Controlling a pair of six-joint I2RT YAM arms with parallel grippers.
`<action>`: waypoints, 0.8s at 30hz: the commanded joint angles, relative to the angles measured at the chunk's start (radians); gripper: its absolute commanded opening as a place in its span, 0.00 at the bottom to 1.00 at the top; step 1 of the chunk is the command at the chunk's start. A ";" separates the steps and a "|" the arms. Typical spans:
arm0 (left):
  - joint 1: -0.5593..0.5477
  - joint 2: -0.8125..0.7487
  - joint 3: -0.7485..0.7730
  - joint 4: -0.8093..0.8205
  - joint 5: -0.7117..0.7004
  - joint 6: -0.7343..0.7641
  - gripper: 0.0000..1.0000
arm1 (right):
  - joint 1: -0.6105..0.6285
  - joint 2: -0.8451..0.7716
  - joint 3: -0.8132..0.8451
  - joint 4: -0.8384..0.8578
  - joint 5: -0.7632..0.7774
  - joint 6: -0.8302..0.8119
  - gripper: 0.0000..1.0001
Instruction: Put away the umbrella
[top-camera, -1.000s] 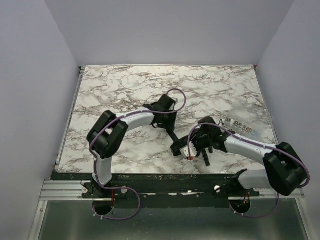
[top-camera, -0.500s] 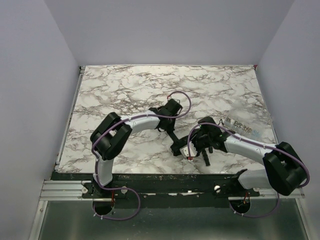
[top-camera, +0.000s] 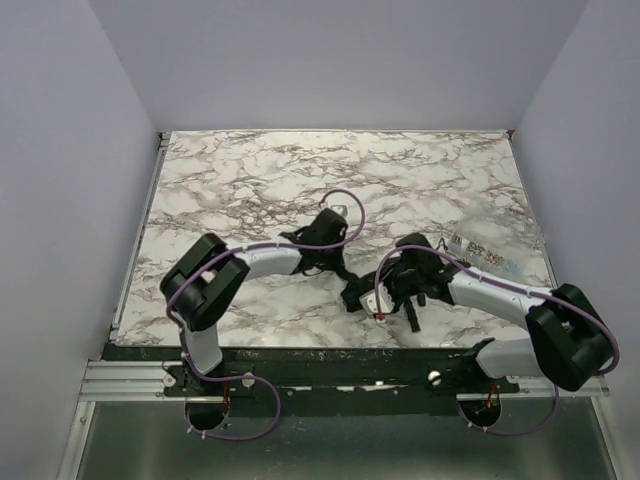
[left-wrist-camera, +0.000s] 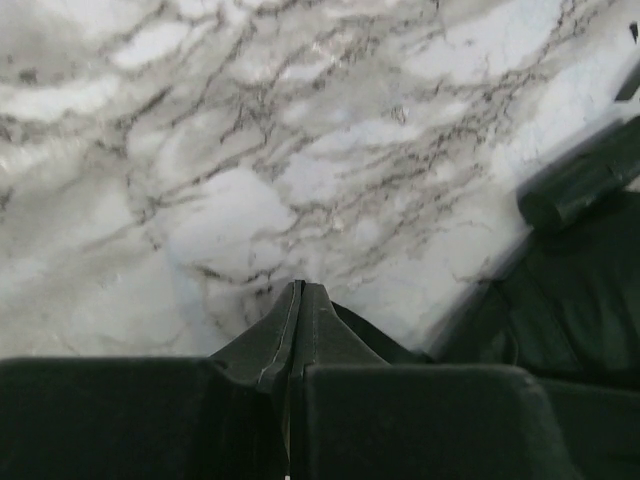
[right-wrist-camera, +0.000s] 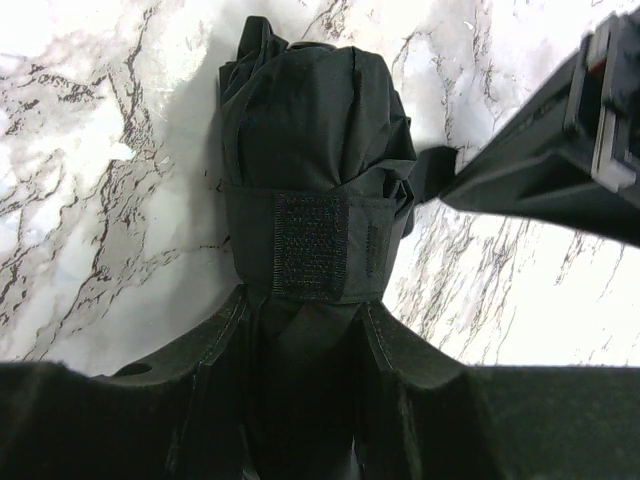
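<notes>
The umbrella is a short black bundle lying on the marble table near its front middle. In the right wrist view the umbrella has a velcro band wrapped round it. My right gripper is shut on the bundle's near end; from above it sits at the bundle's right side. My left gripper is shut, with the umbrella's thin black strap pinched between its tips. The strap runs from the bundle to that gripper. From above, the left gripper is just behind the bundle.
A flat clear packet with dark print lies on the table to the right, behind the right forearm. Grey walls close in the table on the left, right and back. A metal rail runs along the front edge.
The left arm's wrist has swung a little left and nearer, and its elbow has moved left, while its tips stay by the bundle. The right arm and the umbrella have not moved.
</notes>
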 joint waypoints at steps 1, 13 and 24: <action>0.008 -0.086 -0.139 0.037 0.141 -0.061 0.00 | 0.006 0.051 -0.056 -0.204 0.046 0.045 0.15; 0.017 -0.239 -0.268 0.224 0.230 -0.133 0.00 | 0.006 0.051 -0.055 -0.210 0.042 0.041 0.15; 0.028 -0.229 -0.251 0.313 0.289 -0.124 0.00 | 0.006 0.065 -0.036 -0.265 0.013 0.009 0.15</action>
